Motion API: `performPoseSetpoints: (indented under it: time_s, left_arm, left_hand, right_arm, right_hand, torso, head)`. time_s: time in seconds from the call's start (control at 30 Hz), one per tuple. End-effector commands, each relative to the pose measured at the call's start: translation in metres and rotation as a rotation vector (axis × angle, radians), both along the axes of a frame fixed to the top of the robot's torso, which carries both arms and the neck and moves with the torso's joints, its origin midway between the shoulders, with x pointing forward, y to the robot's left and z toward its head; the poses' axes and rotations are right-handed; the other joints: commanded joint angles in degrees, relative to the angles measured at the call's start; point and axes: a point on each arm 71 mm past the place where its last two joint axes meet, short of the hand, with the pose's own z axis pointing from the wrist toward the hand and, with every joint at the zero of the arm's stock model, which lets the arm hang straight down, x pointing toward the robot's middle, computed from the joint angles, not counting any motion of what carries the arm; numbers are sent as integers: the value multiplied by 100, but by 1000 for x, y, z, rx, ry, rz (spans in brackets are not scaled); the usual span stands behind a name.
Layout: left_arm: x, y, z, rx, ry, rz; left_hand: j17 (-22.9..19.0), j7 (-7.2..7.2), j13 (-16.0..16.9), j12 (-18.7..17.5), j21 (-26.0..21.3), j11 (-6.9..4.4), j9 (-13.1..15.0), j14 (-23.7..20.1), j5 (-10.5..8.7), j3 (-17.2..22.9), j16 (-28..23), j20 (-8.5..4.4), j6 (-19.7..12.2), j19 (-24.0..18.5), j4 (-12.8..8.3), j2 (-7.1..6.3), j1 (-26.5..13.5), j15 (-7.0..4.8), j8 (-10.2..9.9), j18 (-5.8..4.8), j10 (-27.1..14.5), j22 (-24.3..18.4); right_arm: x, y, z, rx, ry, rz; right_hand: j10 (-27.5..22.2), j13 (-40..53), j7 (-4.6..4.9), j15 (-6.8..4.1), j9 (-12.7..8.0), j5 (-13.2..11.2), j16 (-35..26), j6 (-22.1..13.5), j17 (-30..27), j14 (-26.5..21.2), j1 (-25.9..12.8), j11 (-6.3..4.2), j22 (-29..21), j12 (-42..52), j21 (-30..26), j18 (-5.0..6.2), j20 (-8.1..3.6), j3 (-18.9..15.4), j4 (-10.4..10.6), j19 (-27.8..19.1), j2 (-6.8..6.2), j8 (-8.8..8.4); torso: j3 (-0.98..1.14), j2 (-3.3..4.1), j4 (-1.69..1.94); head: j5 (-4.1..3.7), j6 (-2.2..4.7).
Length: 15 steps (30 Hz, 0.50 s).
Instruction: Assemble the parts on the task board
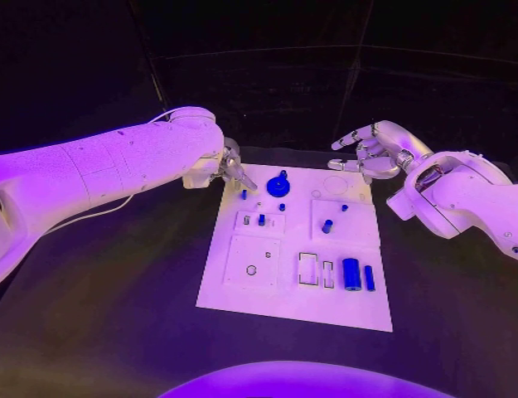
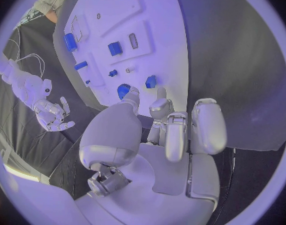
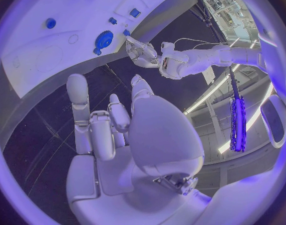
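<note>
Head view: my left hand (image 1: 220, 168) at far left corner of task board (image 1: 259, 290), fingers apart, holding nothing, fingertips just beside blue round part (image 1: 279, 184). My right hand (image 1: 372, 149) open, empty, beyond board's far right corner. Step, I judge: reaching for small blue block left of round part. Next: close fingers round it squarely.

A black table (image 1: 115, 332) spreads across the lower part of the head view, its surface matte and washed in violet light. Behind it rise dark panels (image 1: 366, 75) — flat walls whose pale seams run in thin lines across them and down between them. The right wrist view shows a long bright strip of light (image 3: 208, 92) and, near the circle's rim, shelving or equipment (image 3: 221, 2) too small to make out.
</note>
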Motion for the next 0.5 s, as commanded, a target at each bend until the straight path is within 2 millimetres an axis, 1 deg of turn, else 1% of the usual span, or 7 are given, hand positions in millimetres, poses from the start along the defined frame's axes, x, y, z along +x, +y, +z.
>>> performPoseSetpoints:
  time_s: [0.03,0.2,0.37,0.5]
  left_arm:
    - [-1,-2,-1,6,19,-31]
    - [-1,-3,-2,7,29,-37]
    - [0,-4,-4,9,35,-39]
    - [0,-5,-5,12,39,-38]
  left_hand:
    - [1509,5,-4,-4,-3,8,-11,605,19,-47,18,33,67,5,2,50,51,30,7,3,-4,4]
    - [1509,-17,-3,1,0,-11,-26,605,20,-93,18,23,145,6,-13,97,123,16,34,2,-1,13]
    - [1509,-35,10,14,4,-26,-38,605,19,-163,18,12,199,8,-58,72,204,3,56,1,9,22]
    - [1509,-47,18,22,9,-38,-43,605,20,-178,18,5,239,11,-92,108,278,-6,75,-1,19,32]
  right_arm:
    - [0,1,2,7,-8,5]
    - [0,1,2,7,-8,5]
    - [0,2,2,7,-8,6]
    - [0,2,2,7,-8,7]
  right_hand:
    - [-24,2,3,-21,0,39,-30,-44,366,341,13,-1,-4,-3,-14,69,-1,-38,-12,-44,43,-7]
    - [-23,2,3,-21,0,42,-29,-45,370,342,12,-1,-11,-3,-18,70,-1,-38,-10,-46,51,-6]
    - [-23,2,3,-21,0,42,-29,-45,370,342,12,-1,-11,-3,-18,70,-1,-38,-10,-46,51,-6]
    - [-23,2,3,-21,0,42,-29,-45,370,342,12,-1,-11,-3,-18,70,-1,-38,-10,-46,51,-6]
  torso:
    - [4,-1,-3]
    - [3,-1,-1]
    - [1,0,1]
    - [1,-3,1]
  head:
    - [-5,-3]
    - [-12,-4]
    - [-15,-10]
    - [-12,-15]
